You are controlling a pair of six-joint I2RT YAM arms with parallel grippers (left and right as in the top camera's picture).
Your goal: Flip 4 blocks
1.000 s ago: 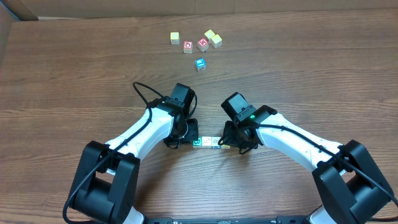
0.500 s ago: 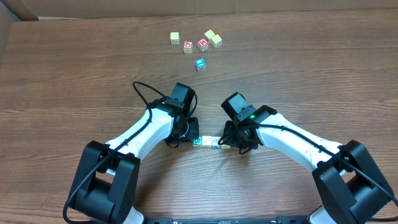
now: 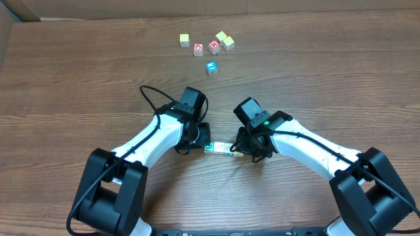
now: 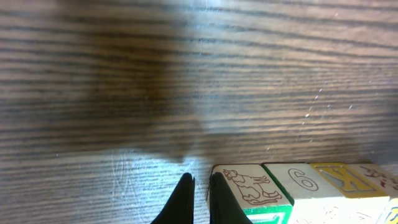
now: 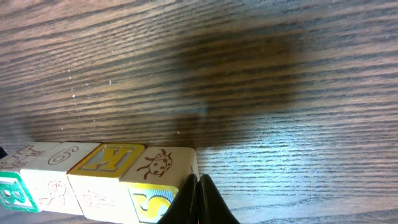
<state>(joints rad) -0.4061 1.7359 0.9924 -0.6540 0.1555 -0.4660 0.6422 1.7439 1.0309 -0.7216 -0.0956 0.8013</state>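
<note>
Four blocks lie end to end in a tight row near the table's front, squeezed between my two grippers. In the left wrist view the row starts with a green-sided cube with an animal drawing, then a "6" cube and a yellow "K" cube. My left gripper is shut with nothing in it, its right finger touching the green cube's end. In the right wrist view a ladybug cube ends the row. My right gripper is shut and presses that cube's end face.
A loose group of cubes sits at the far side: a cream one, two red-faced ones, two pale yellow ones and a blue-faced one. A cardboard edge shows at the far left corner.
My left gripper has edged slightly forward against the row's end, and the row has shifted a touch away from me. The right gripper holds its place.
</note>
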